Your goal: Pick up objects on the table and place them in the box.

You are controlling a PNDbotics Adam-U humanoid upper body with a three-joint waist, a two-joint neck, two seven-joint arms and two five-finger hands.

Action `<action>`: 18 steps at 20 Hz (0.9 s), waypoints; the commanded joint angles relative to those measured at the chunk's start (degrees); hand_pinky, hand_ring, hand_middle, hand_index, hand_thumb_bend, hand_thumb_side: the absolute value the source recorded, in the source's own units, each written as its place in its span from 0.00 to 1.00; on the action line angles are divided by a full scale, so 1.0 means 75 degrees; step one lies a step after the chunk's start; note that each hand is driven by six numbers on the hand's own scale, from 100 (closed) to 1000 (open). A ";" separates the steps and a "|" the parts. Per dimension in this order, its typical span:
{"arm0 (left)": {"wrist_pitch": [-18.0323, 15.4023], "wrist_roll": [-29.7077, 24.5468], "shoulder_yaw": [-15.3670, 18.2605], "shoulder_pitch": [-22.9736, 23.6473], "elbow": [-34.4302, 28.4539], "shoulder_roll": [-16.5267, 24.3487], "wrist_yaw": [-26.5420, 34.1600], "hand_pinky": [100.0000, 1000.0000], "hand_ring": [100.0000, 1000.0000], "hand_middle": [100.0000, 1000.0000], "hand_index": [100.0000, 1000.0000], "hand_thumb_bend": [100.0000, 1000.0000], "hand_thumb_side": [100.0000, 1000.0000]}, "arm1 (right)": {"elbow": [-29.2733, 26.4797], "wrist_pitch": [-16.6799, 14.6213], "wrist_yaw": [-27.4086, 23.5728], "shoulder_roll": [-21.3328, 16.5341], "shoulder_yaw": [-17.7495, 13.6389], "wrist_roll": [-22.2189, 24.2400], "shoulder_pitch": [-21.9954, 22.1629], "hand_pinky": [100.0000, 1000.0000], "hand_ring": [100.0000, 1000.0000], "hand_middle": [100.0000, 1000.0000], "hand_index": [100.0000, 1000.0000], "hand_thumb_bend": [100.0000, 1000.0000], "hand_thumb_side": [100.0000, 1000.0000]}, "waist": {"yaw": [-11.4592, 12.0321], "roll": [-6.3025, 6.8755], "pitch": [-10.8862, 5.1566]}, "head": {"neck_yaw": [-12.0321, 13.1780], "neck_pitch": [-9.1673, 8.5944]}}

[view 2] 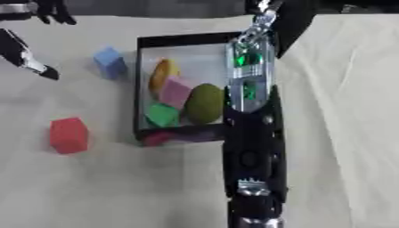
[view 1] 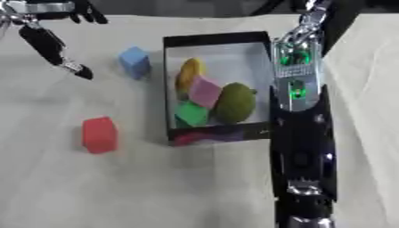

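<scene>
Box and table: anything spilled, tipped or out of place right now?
Nothing stands out. The box sits flat with its pieces inside; the blue cube and red cube simply wait on the table to its left.

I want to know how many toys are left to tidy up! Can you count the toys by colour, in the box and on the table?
Blue: 1, block on the table
Red: 1, block on the table
Orange: 1, in the box
Pink: 1, in the box
Green: 1, in the box
Olive green: 1, in the box
Total: 6, with 2 left outside.
</scene>
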 commanded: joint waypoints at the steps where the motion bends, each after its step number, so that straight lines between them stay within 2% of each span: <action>1: 0.0607 0.0045 -0.0136 0.0217 -0.0717 0.0827 0.0711 0.80 0.85 0.79 0.88 0.73 0.31 | 0.0011 0.0048 -0.0081 -0.0162 -0.0005 -0.0077 -0.0177 0.80 0.71 0.71 0.80 0.00 0.69 | 0.0052 -0.0022 -0.0106 | -0.0044 0.0039; 4: 0.1480 0.0218 -0.0285 0.0706 -0.1713 0.1399 0.1344 0.80 0.85 0.79 0.88 0.74 0.32 | 0.0043 0.0041 -0.0130 -0.0201 -0.0005 -0.0110 -0.0162 0.80 0.71 0.71 0.80 0.00 0.69 | 0.0082 -0.0002 -0.0100 | -0.0084 0.0039; 9: 0.2779 0.0722 -0.0408 0.1653 -0.3704 0.2252 0.1592 0.80 0.84 0.78 0.88 0.74 0.30 | 0.0075 0.0043 -0.0191 -0.0244 -0.0020 -0.0151 -0.0163 0.80 0.71 0.71 0.80 0.00 0.70 | 0.0147 -0.0007 -0.0083 | -0.0154 0.0039; 13: 0.3670 0.1134 -0.0465 0.2296 -0.5083 0.2787 0.1985 0.80 0.84 0.78 0.88 0.78 0.32 | 0.0126 0.0033 -0.0203 -0.0251 0.0002 -0.0149 -0.0194 0.80 0.71 0.71 0.80 0.00 0.69 | 0.0153 -0.0023 -0.0074 | -0.0211 0.0039; 15: 0.3885 0.1330 -0.0496 0.2495 -0.5392 0.2948 0.2232 0.79 0.84 0.78 0.88 0.81 0.35 | 0.0146 0.0030 -0.0201 -0.0257 0.0006 -0.0146 -0.0214 0.80 0.71 0.71 0.80 0.00 0.69 | 0.0152 -0.0032 -0.0071 | -0.0226 0.0039; 18: 0.3802 0.1600 -0.0600 0.2658 -0.5479 0.3055 0.2450 0.79 0.84 0.78 0.87 0.84 0.37 | 0.0155 0.0030 -0.0214 -0.0269 -0.0001 -0.0154 -0.0209 0.80 0.71 0.71 0.80 0.00 0.69 | 0.0163 -0.0036 -0.0075 | -0.0238 0.0039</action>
